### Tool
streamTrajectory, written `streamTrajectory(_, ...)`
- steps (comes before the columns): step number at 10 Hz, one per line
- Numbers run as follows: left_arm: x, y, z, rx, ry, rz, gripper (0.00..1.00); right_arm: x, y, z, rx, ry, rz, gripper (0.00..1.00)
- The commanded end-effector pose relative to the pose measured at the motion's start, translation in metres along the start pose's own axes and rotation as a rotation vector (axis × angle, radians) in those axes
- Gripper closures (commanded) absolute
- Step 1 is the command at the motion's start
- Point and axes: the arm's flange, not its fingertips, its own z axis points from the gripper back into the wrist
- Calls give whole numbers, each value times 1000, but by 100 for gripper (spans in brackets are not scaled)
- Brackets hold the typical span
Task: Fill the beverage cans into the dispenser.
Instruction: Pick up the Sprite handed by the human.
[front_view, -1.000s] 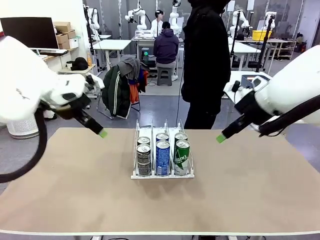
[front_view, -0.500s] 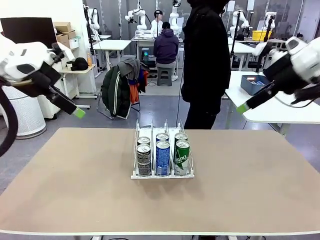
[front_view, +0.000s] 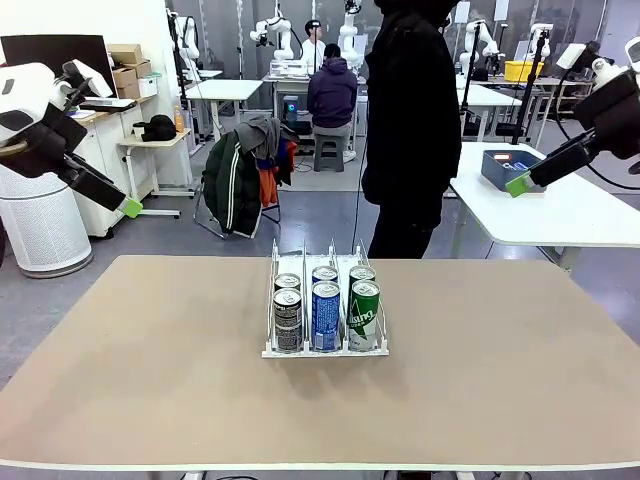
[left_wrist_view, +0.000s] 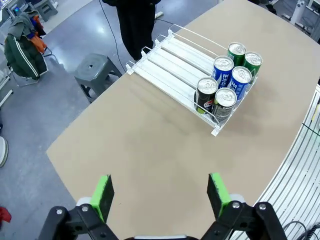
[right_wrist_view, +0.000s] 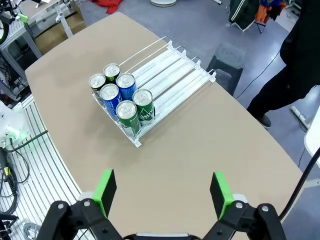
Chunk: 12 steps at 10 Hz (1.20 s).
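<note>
Several beverage cans stand at the near end of the white dispenser (front_view: 303, 256) in the middle of the table: black-and-silver cans (front_view: 288, 320) in the left lane, blue cans (front_view: 326, 315) in the middle, green cans (front_view: 364, 315) in the right. My left gripper (front_view: 129, 207) hangs open high off the table's far left corner. My right gripper (front_view: 517, 184) hangs open high off the far right. From the left wrist, the open left gripper (left_wrist_view: 160, 195) looks down on the dispenser (left_wrist_view: 172, 57) and cans (left_wrist_view: 227, 82). The right gripper (right_wrist_view: 163, 189) is open and empty, away from the dispenser (right_wrist_view: 172, 72) and cans (right_wrist_view: 120, 100).
A person in dark clothes (front_view: 410, 120) stands at the table's far edge behind the dispenser. A grey stool (left_wrist_view: 95, 70) sits on the floor there. A side table with a blue bin (front_view: 503, 165) is at the right. The tan tabletop (front_view: 150, 380) is bare around the rack.
Both arms have risen and swung outward, away from the table: the left gripper up and left, the right gripper up and right. The jaws stayed open. The cans have not moved.
</note>
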Motion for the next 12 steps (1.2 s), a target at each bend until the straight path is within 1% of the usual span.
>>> streamTrajectory(1, 1, -3, -3, -17, 4, 1, 0, 1, 3, -4, 12, 5, 8, 0)
streamTrajectory(6, 1, -3, -3, -17, 4, 1, 0, 1, 2, -2, 0, 4, 6, 0)
streamTrajectory(7, 1, -3, -3, -17, 4, 1, 0, 3, 2, 5, 40, 26, 6, 0)
streamTrajectory(8, 1, -3, -3, -17, 4, 1, 0, 7, -3, 15, 57, 39, 15, 0)
streamTrajectory(9, 1, -3, -3, -17, 4, 1, 0, 11, -7, 26, 89, 74, 28, 0)
streamTrajectory(10, 1, -3, -3, -17, 4, 1, 0, 13, -8, 46, 90, 78, 19, 0)
streamTrajectory(11, 1, -3, -3, -17, 4, 1, 0, 17, -16, 66, 109, 90, 43, 0)
streamTrajectory(12, 1, -3, -3, -17, 4, 1, 0, 20, -22, 75, 99, 49, 53, 0)
